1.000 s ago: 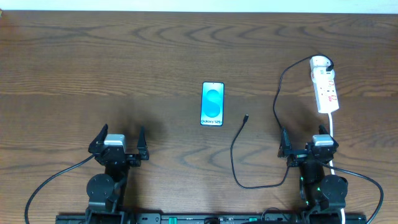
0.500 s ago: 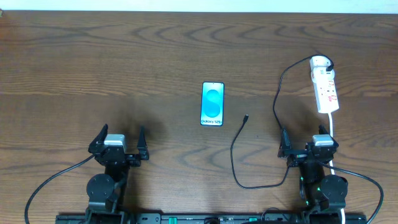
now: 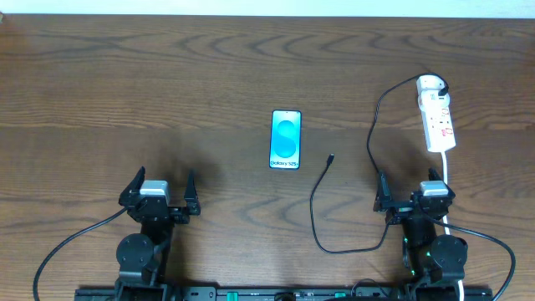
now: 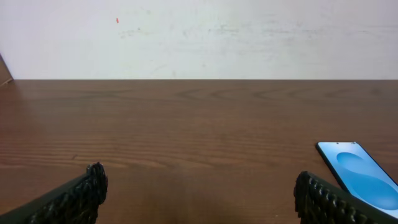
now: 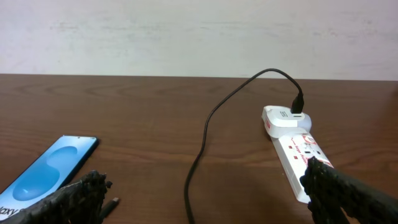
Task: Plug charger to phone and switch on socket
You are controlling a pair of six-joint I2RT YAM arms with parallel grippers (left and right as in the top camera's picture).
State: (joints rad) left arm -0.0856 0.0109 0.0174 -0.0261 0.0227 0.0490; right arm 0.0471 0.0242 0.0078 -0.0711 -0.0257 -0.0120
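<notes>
Both arms sit at the near edge of the table (image 3: pixel 167 84). The left fingers (image 4: pixel 78 198) and the right fingers (image 5: pixel 345 190) are spread wide and hold nothing.

The phone (image 3: pixel 286 140) lies flat mid-table, roughly midway between the 2 arms. Its long axis runs away from the robot, with the lettered end nearer. The charger (image 3: pixel 316 209) loops from its white adapter (image 3: pixel 430 84), seated in the far end of the socket (image 3: pixel 438 121), down past the right fingers and back up. Its plug tip (image 3: pixel 331 156) lies just beside the phone's near right corner, not touching.

That tip lies ahead and to the left of the right fingers, so the right arm is the nearer 1 for picking it up (the socket, ahead and slightly right, also falls to that arm).

The phone's port cannot be made out in any view. The socket's switch position is too small to read, and a right finger covers its near end in the right wrist view.
</notes>
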